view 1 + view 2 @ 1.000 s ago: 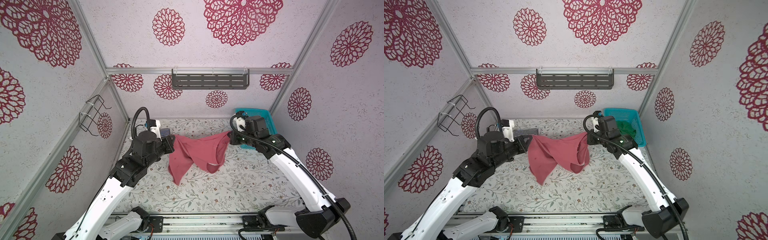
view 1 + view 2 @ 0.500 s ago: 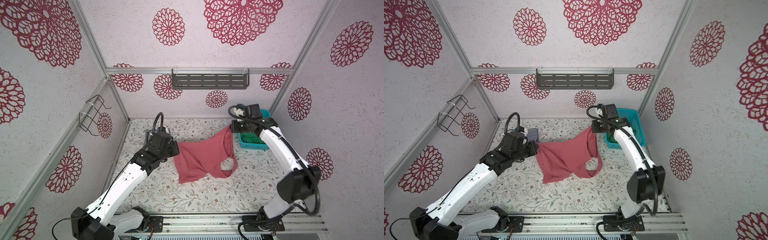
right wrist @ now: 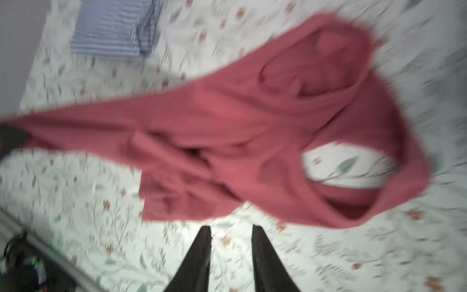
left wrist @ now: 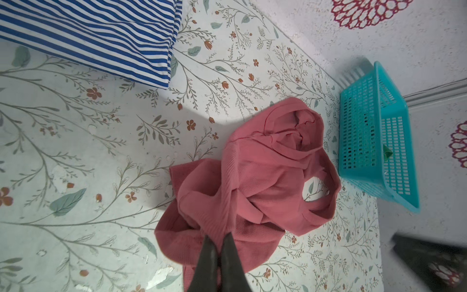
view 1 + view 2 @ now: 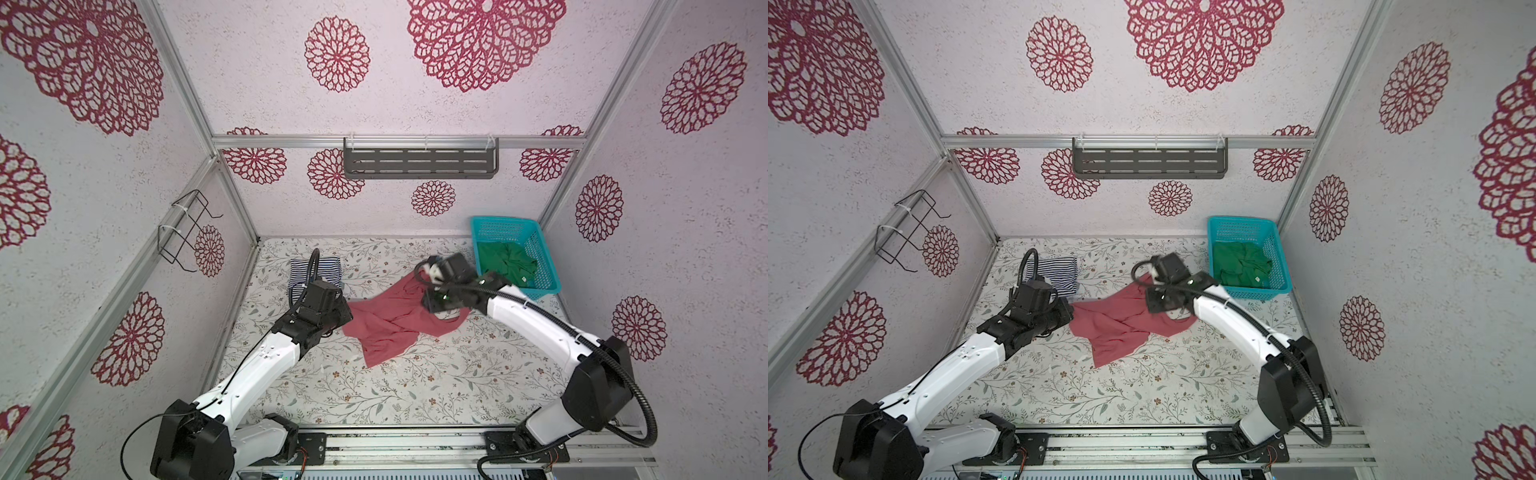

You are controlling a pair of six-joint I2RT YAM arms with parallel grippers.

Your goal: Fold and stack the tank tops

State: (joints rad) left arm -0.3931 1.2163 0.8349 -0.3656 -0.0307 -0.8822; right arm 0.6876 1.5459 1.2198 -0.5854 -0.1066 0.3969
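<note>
Grips a corner of the pink top (image 4: 252, 182) in left fingers (image 4: 207, 257); holds right fingers (image 3: 199, 252) apart, empty, cloth edge just ahead.

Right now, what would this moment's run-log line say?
left end effector: shut on pink tank top | right end effector: open, empty | striped tank top: folded, far left | green tank top: crumpled in basket

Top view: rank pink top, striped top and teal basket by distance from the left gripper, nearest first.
1. Pink top: pinched in the left gripper, table centre.
2. Striped top: just behind it, back left.
3. Teal basket: back right corner.
</note>
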